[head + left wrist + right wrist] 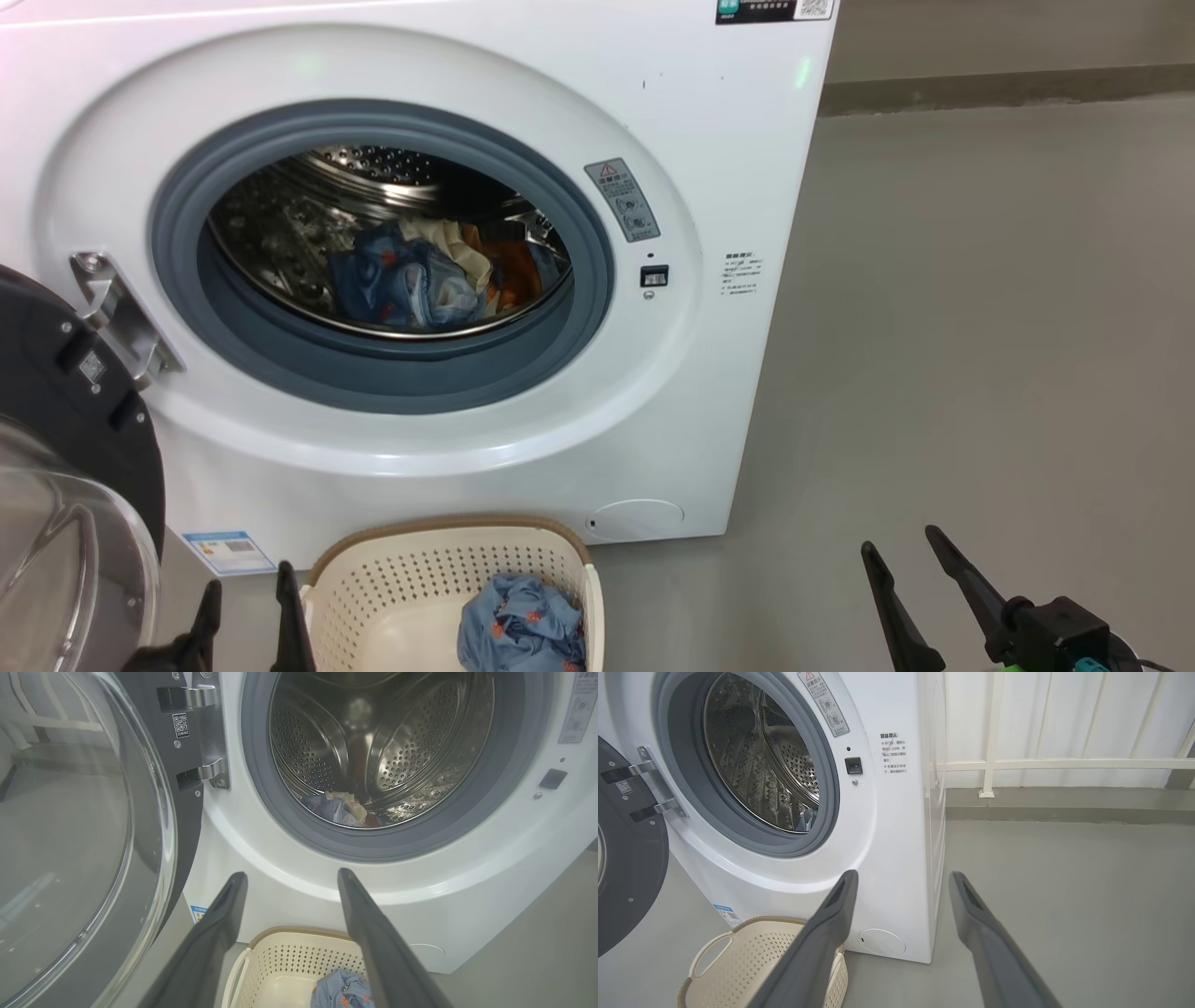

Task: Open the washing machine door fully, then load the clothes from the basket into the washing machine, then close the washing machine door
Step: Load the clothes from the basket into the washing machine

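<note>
A big white boxy front-loading washing machine (728, 373) stands on the grey floor (980, 327), its round black-rimmed glass door (84, 420) swung wide open. Several blue, cream and orange-brown clothes lie low in the steel drum (280, 215); another light blue garment (521, 625) sits in the small cream perforated plastic basket (401, 579) on the floor just before the machine. The left end effector (249, 579) hovers beside the basket, the right end effector (901, 541) over the floor well apart from it, both spread wide and empty.
</note>
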Motion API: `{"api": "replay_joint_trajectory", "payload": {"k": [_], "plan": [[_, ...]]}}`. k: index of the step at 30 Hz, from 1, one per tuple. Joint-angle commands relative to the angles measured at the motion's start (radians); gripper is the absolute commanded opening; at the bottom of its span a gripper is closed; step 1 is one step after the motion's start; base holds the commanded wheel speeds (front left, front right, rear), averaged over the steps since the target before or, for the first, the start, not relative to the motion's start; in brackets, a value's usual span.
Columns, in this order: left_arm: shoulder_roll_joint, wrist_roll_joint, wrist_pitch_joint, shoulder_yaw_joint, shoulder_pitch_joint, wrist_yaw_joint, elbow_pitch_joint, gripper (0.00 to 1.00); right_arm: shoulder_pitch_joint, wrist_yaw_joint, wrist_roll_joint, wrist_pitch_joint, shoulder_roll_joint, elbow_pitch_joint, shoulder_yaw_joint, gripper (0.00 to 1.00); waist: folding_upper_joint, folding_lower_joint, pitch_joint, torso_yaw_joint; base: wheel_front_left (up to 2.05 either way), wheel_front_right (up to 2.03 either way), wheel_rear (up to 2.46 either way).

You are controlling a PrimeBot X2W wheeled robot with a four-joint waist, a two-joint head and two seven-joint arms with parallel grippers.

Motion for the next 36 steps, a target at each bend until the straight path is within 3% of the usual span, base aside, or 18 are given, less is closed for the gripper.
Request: {"api": "replay_joint_trajectory", "payload": {"k": [1, 15, 22, 36], "plan": [[0.012, -0.007, -0.006, 0.028, 0.010, -0.001, -0.054, 1.00, -0.001, 0.002, -0.012, -0.005, -0.014, -0.025, 0.018, 1.00, -0.0001, 0.0000, -0.013, -0.004, 0.00, 0.00, 0.00], [0.012, 0.004, -0.006, 0.021, 0.140, -0.033, -0.153, 1.00, 0.040, 0.002, -0.033, -0.005, -0.012, -0.052, -0.008, 1.00, -0.0001, 0.0000, -0.049, -0.006, 0.00, 0.00, 0.00], [0.012, 0.000, -0.006, 0.029, 0.158, -0.029, -0.159, 1.00, 0.062, 0.002, -0.039, -0.005, -0.001, -0.057, -0.030, 1.00, -0.0001, 0.0000, -0.057, -0.004, 0.00, 0.00, 0.00], [0.012, -0.014, -0.006, 0.007, 0.147, -0.023, -0.081, 1.00, 0.049, 0.002, -0.026, -0.005, 0.007, -0.060, -0.013, 1.00, -0.0001, 0.0000, 0.013, -0.051, 0.00, 0.00, 0.00]]}}
